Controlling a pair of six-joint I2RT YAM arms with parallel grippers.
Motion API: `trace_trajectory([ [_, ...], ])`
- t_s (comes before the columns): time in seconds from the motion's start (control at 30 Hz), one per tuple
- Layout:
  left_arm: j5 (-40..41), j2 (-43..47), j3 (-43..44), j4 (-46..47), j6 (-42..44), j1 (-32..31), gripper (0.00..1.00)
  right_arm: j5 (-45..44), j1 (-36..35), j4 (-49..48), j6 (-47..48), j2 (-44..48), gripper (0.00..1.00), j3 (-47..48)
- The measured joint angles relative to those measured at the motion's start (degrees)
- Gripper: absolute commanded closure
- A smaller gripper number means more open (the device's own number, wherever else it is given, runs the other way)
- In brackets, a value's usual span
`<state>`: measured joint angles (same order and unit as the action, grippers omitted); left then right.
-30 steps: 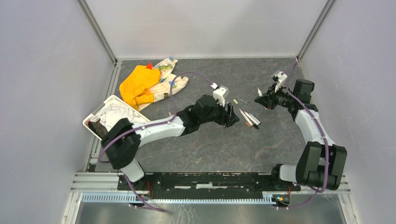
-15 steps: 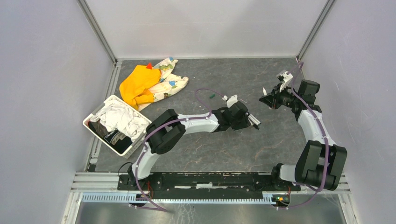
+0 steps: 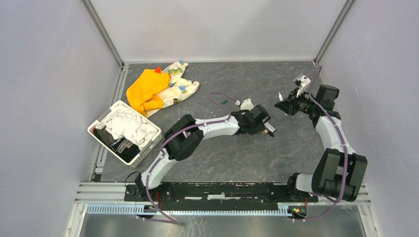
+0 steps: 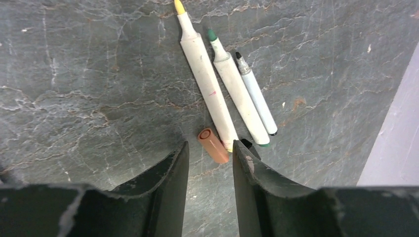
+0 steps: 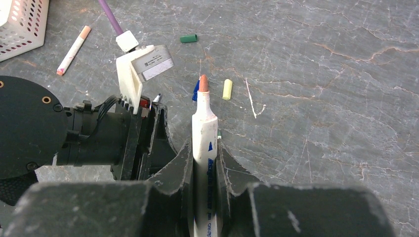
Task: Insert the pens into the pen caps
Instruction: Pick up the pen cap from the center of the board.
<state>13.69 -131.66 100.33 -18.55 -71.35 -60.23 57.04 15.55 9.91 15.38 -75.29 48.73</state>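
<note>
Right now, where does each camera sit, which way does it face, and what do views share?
Top external: fixed above and behind the arm bases, looking down at the table; both arms show.
Left wrist: on the left arm, looking down past the left end effector at three pens and an orange cap.
Right wrist: on the right arm, facing the left arm, past the right end effector clamping an orange-tipped pen.
Shared: top and right wrist both show the green cap.
</note>
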Motion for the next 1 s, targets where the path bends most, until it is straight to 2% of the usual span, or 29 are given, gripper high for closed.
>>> trace_trajectory([
  [0.13, -0.07, -0.17, 0.24, -1.16, -0.04, 0.0, 0.63, 0.26, 0.0, -0.07, -0.09, 0.0, 1.0, 0.0],
  [0.23, -0.31, -0.72, 1.07, -1.84, -0.07, 0.0, 0.72, 0.57, 0.0, -0.33, -0.09, 0.0, 1.0, -0.11],
  [0.37, -0.83, -1.88, 2.49, -1.84, -0.15, 0.0, 0.73, 0.96, 0.0, -0.37, -0.11, 0.02, 1.0, -0.11],
  [0.6, -1.79, -2.99, 4.0, -1.9, 0.24, 0.0, 0.83, 1.64, 0.39, -0.42, -0.2, 0.35, 1.0, -0.24],
  [0.83, -1.73, -2.97, 4.13, -1.68, 8.11, -0.44, 0.84, 2.67, 0.9, -0.98, -0.79, 0.66, 1.0, -0.59],
  [1.0, -0.26, 0.0, -0.87, 0.42, 13.88, -1.2, 0.82, 3.23, 1.18, -1.64, -1.2, 1.4, 1.0, -0.83],
])
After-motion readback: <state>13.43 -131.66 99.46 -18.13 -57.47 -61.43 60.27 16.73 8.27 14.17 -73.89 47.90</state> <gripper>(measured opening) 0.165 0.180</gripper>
